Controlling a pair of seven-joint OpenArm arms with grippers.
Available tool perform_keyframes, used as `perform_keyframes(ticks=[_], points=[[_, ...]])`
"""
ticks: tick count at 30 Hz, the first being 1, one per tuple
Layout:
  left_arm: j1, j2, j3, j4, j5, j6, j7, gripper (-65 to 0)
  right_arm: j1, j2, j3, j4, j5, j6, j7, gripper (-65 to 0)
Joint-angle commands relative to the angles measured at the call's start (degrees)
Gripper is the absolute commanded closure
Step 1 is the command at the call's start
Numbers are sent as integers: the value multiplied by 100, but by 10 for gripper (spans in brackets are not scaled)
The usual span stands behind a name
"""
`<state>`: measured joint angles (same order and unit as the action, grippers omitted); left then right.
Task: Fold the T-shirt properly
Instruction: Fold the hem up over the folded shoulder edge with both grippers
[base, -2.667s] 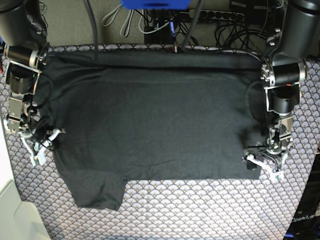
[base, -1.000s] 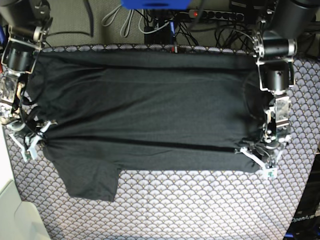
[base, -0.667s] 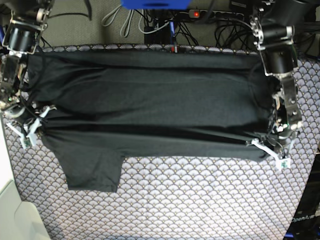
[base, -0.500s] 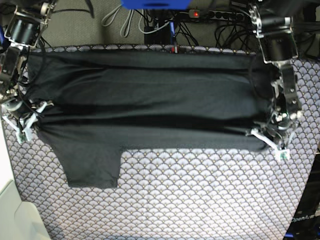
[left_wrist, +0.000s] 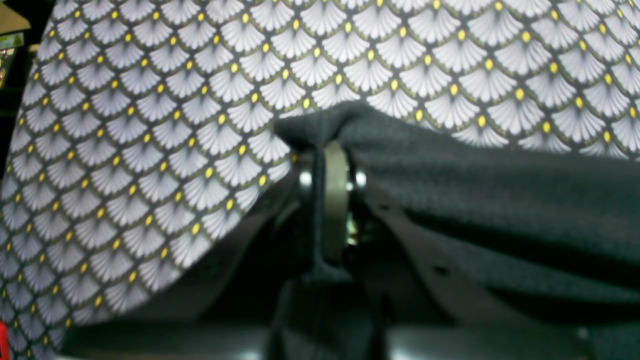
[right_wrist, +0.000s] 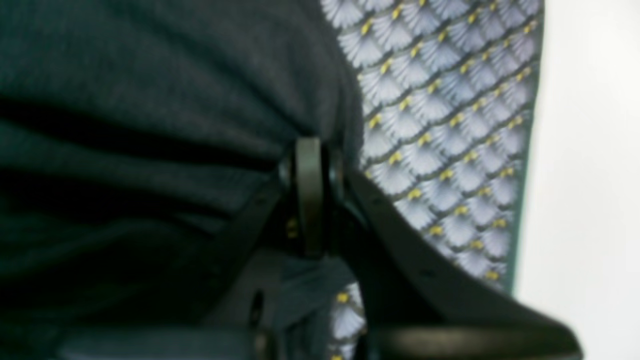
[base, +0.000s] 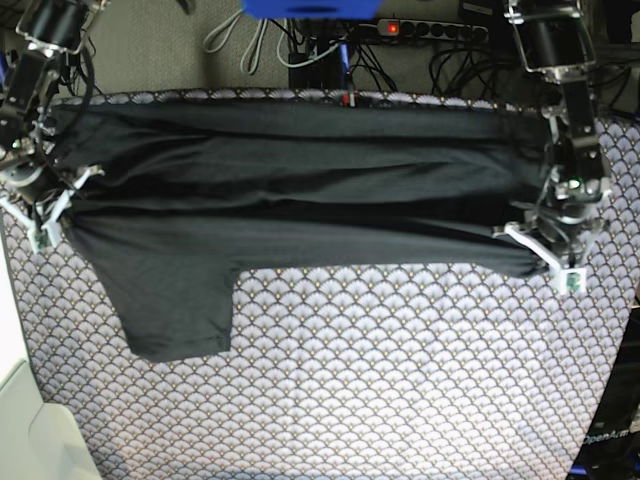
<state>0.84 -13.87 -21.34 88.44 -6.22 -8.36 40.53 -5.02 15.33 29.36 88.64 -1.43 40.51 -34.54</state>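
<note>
The dark charcoal T-shirt (base: 290, 190) lies stretched across the far half of the table, its near part lifted and pulled toward the back, with one sleeve (base: 175, 310) hanging toward me at the left. At the shirt's right edge my left gripper (base: 545, 255) is shut on a pinch of the fabric; the left wrist view shows the cloth (left_wrist: 450, 170) bunched over the closed fingers (left_wrist: 334, 200). My right gripper (base: 50, 215) is shut on the shirt's left edge, and in the right wrist view the fabric (right_wrist: 165, 100) gathers at its closed fingers (right_wrist: 309, 195).
A grey scallop-patterned cloth (base: 400, 380) covers the table. Cables and a power strip (base: 430, 30) run along the back edge. A white surface (base: 30, 430) stands at the front left corner.
Both grippers have carried the shirt's near edge toward the back of the table. The fold has tightened and the visible shirt has grown narrower; the sleeve has trailed along.
</note>
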Motion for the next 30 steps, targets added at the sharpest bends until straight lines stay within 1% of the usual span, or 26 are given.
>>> perform_keyframes(ticks=[1,3,6,10,14,18,21,24,30], points=[[-53,-86,-156,153,37,76,-137,-4,49,124,31,151,24,-51,109,0],[26,-7,-384,268,37,76,-137,-4,-4,124,31,222,33,-51,109,0],[166,2,-631,435,37,76,-137,-4,-21,115,57,406,33,-51,65,0],[316,2,-622,558,37,76,-137,-4,-197,80,154,591,33,-51,57,0],[430,178,-657,804,37,76,-137,-4,-382,80,162,732,33,-51,65,0],[580,196,-657,1085,37,76,-40,-4,-505,71,180,802,51,-51,65,0],[588,196,-666,1208,37,76,311,-4,-610,80,198,802,403,-51,65,0],[588,196,-666,1270,37,76,452,-4,-848,115,198,802,666,-51,92,0],[782,204,-639,1208,37,76,417,-4,-1138,98,189,802,719,-51,101,0]])
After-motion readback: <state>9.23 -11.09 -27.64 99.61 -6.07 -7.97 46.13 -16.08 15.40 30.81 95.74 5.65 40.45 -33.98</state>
